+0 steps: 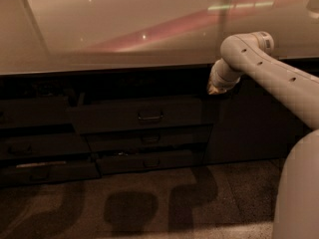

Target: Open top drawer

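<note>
The dark grey top drawer (109,116) carries 1 handle (150,116) below a beige countertop (124,29) streaked pink, the cream gripper (215,87) off its upper right corner.

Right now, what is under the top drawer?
Two slimmer drawers, each with a handle. Their insides are hidden. The gripper hangs just above and right of the top drawer.

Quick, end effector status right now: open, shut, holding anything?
End effector: shut; whether it holds anything cannot be told. It hangs just under the counter edge, above and to the right of the top drawer, apart from its handle.
</note>
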You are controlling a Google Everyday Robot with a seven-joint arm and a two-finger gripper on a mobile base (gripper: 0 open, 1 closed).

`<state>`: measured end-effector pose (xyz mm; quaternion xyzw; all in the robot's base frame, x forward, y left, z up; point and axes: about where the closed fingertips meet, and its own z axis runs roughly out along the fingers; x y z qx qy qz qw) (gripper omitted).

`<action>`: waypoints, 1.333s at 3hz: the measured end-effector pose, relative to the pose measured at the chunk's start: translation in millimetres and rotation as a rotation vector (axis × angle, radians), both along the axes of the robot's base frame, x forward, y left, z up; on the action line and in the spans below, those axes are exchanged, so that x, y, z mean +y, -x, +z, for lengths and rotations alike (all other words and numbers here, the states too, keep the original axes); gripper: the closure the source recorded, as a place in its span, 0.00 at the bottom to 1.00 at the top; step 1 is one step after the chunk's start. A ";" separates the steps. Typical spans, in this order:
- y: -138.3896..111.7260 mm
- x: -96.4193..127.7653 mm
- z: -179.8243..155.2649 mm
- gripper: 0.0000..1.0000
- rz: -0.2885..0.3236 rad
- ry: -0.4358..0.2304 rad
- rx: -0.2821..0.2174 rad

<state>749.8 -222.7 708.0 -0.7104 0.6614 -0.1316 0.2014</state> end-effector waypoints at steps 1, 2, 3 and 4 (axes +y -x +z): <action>-4.4 -6.3 -14.5 1.00 -0.017 0.002 0.032; -10.7 -13.6 -31.5 1.00 -0.031 0.019 0.071; -10.7 -13.5 -31.5 1.00 -0.031 0.019 0.071; -4.7 -11.0 -35.7 1.00 -0.030 0.033 0.084</action>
